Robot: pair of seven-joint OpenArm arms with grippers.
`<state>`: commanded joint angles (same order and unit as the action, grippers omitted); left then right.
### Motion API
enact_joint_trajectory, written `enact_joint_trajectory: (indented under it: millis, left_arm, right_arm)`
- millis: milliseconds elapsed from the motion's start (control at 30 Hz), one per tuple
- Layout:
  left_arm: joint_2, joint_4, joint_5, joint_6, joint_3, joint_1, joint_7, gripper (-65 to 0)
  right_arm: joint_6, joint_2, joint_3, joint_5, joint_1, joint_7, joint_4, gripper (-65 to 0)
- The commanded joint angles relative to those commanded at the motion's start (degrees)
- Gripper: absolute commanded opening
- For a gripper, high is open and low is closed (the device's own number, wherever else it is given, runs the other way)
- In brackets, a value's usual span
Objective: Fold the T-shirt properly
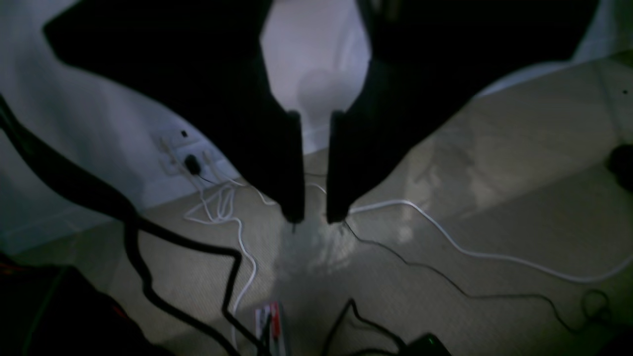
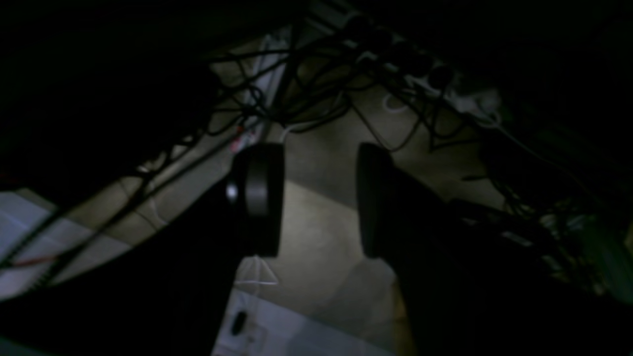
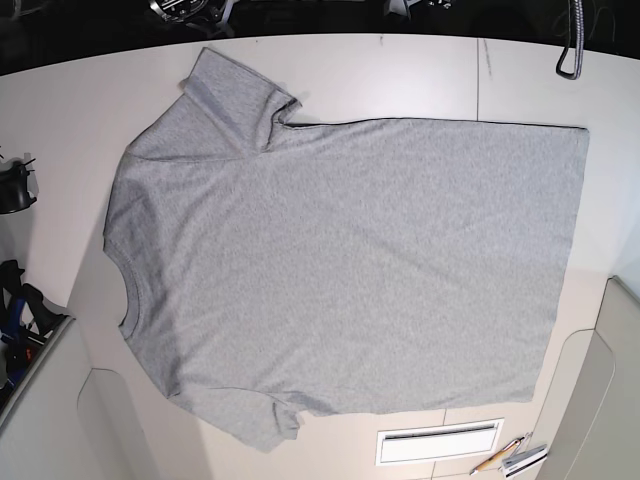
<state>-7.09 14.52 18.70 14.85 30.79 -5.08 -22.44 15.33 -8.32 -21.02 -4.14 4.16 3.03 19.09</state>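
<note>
While the T-shirt (image 3: 350, 270) lies spread flat on the white table (image 3: 420, 75), plain grey side up, neither arm is anywhere near it in the base view. The shirt lies sideways there, its ribbed neck (image 3: 125, 290) toward the left edge and its straight hem (image 3: 565, 260) toward the right, with one sleeve (image 3: 235, 95) pointing to the far side and the other (image 3: 250, 420) toward the near edge. A white label (image 3: 438, 442) and a pencil (image 3: 497, 456) lie on the table just beyond the near corner of the hem. In the left wrist view, the left gripper (image 1: 315, 217) hangs over a carpeted floor (image 1: 494, 207) strewn with white and black cables (image 1: 474, 252), its jaws a small gap apart and holding nothing. In the dim right wrist view, the right gripper (image 2: 320, 202) has its jaws set wider apart, also empty, above the floor and a tangle of cables (image 2: 306, 94).
</note>
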Motion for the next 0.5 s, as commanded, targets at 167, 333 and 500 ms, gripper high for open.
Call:
enact_joint_trajectory:
  millis: [167,333,500]
  left_arm:
    - [-3.3,8.4,0.2,0.0,0.0,-4.4,-0.1,-56.5]
    - [-7.4,19.1,5.1,0.0,-0.8,-10.6,-0.1,-56.5]
    - [-9.5,30.2,6.0,0.0,-7.2,-18.1,-0.2,-56.5]
  right_arm:
    - [0.28,-4.0,0.0,0.0,6.8,0.0,9.4,-40.6]
    - [0.33,-7.7,0.0,0.0,14.3,0.0,18.8,-40.6]
    - [0.35,-10.7,0.0,0.0,19.5,0.0,26.0,-40.6]
